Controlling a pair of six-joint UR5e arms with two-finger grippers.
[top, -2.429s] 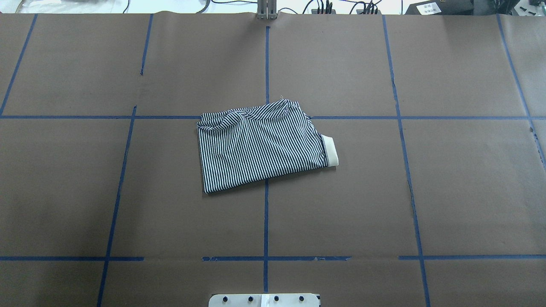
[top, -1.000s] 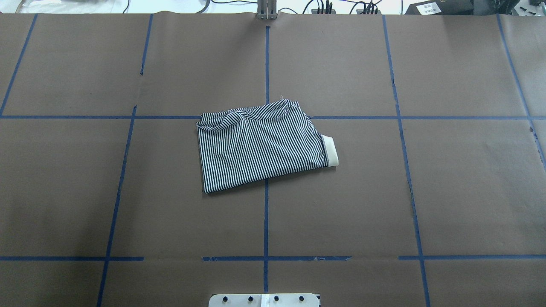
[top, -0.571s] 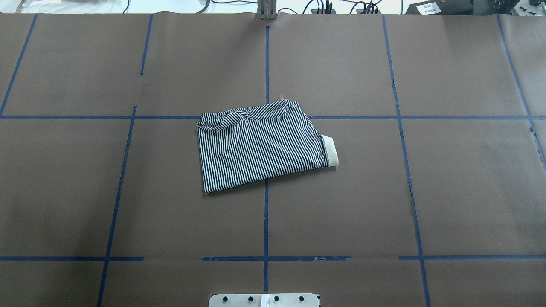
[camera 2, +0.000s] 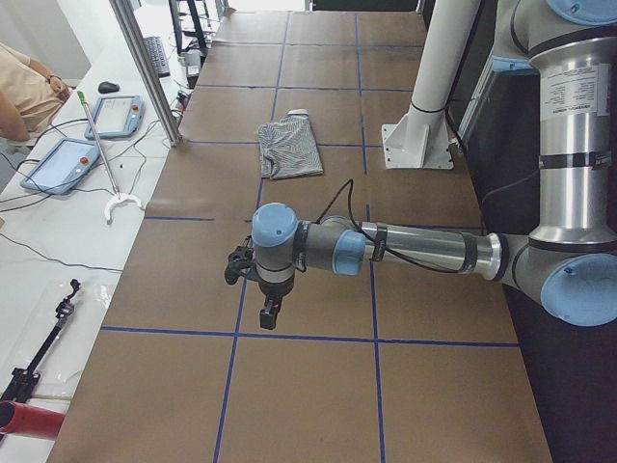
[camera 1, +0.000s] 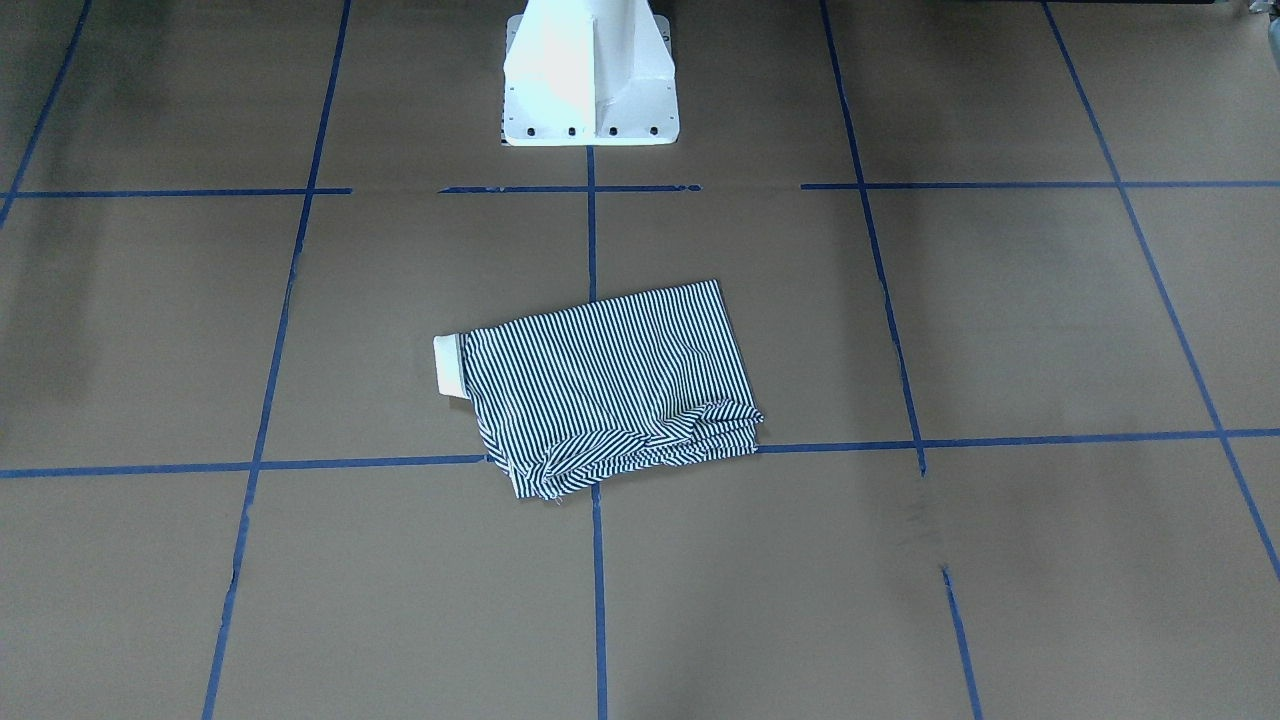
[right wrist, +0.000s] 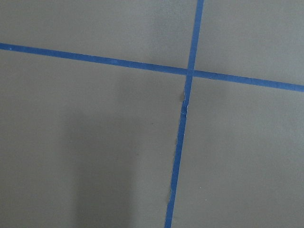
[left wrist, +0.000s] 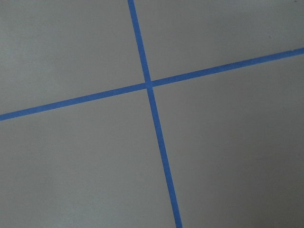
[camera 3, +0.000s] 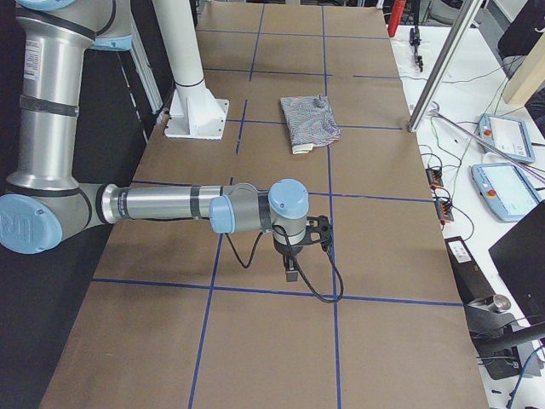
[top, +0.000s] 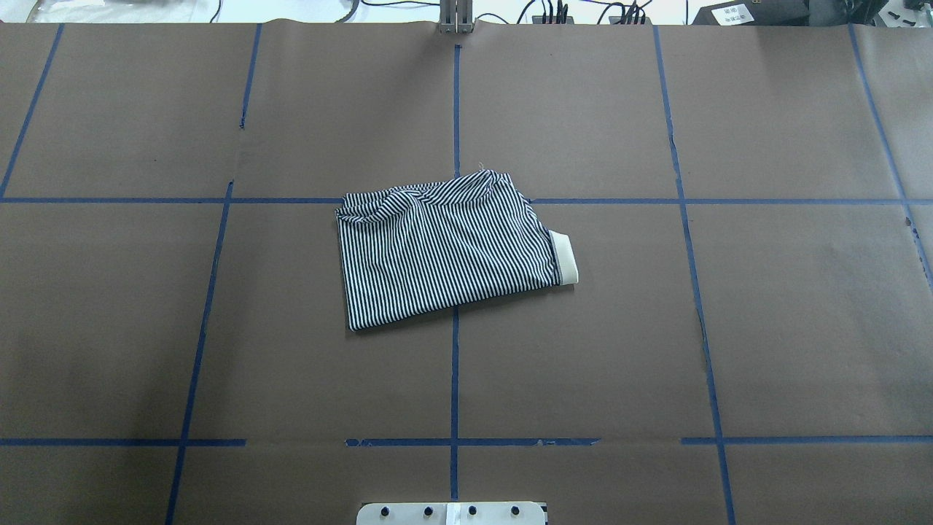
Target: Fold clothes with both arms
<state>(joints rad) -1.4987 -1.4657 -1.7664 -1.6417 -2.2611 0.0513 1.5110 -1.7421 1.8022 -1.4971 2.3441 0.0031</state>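
The striped polo shirt [top: 444,251] lies folded into a compact rectangle at the middle of the brown table, its far edge bunched. Its cream collar [top: 565,257] sticks out on the overhead view's right. The shirt also shows in the front view [camera 1: 600,385] and both side views [camera 2: 289,145] [camera 3: 308,119]. Neither arm is near it. My left gripper [camera 2: 268,309] hangs over bare table far toward the left end, and my right gripper [camera 3: 291,271] does the same toward the right end. I cannot tell whether either is open or shut. Both wrist views show only taped paper.
The white pedestal [camera 1: 590,70] stands at the robot's side of the table. Blue tape lines [top: 455,379] grid the brown paper. Beyond the far edge a bench holds tablets [camera 2: 63,164] [camera 3: 507,136], cables and a metal post [camera 2: 145,68]. A person's arm [camera 2: 24,96] shows there.
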